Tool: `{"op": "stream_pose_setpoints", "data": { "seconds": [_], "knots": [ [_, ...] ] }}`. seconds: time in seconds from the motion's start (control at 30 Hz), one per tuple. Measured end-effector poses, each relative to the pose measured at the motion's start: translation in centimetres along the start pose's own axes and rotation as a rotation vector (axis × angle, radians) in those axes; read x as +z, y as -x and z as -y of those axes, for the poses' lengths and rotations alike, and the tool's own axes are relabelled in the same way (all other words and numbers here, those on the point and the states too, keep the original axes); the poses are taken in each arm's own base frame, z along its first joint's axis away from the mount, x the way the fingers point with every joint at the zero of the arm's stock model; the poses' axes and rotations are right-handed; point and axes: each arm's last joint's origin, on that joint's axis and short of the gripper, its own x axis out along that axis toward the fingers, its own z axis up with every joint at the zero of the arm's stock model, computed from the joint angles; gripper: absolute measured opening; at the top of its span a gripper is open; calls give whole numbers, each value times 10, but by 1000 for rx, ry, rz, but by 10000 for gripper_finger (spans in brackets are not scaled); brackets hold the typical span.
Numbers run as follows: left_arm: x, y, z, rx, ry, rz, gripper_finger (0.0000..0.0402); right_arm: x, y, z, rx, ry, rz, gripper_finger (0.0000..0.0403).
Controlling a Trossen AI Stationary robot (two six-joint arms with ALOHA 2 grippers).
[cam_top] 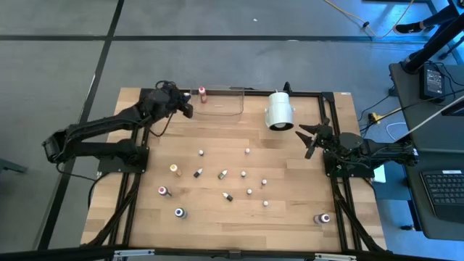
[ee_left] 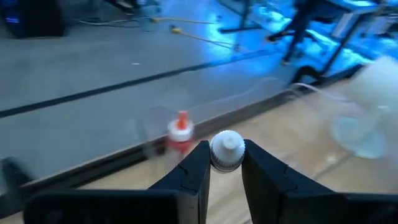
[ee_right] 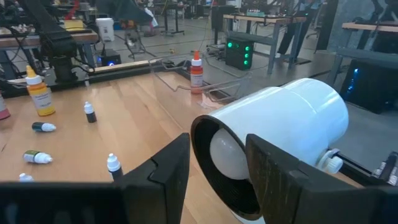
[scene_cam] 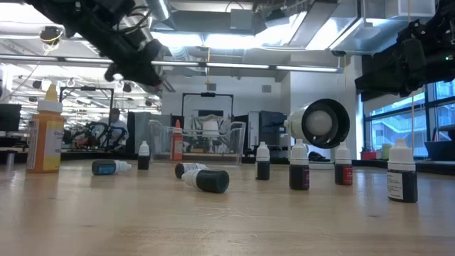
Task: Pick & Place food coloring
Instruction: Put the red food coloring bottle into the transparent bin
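The left hand grips a white-capped vial near the clear tray, where one red-topped bottle already stands. The right hand waits open beside the white cylinder. About a dozen bottles remain scattered on the surface.

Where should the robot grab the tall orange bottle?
Around its straight body, below the thin tip. The orange bottle stands upright with room around it, so coming straight down, one finger each side, looks safest. The left gripper is nearer, but its fingers hold a white-capped bottle.
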Motion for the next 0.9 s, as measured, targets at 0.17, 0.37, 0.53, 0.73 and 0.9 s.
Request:
{"op": "stream_pose_setpoints", "data": {
  "seconds": [0.17,0.37,0.53,0.73,0.9],
  "knots": [
    [-4,-22,9,-58,-1,-24,70,0,0,0,-1,1,0,158],
    [-25,-61,15,-44,-20,-85,70,0,0,0,-2,-1,0,158],
    [-28,-87,26,-88,-43,-114,70,0,0,0,-2,-1,0,158],
    [-10,-111,43,-66,-117,-216,70,0,0,0,-2,-1,0,158],
    [10,-121,54,-29,-167,-353,70,0,0,0,-2,1,0,158]
  ]
}}
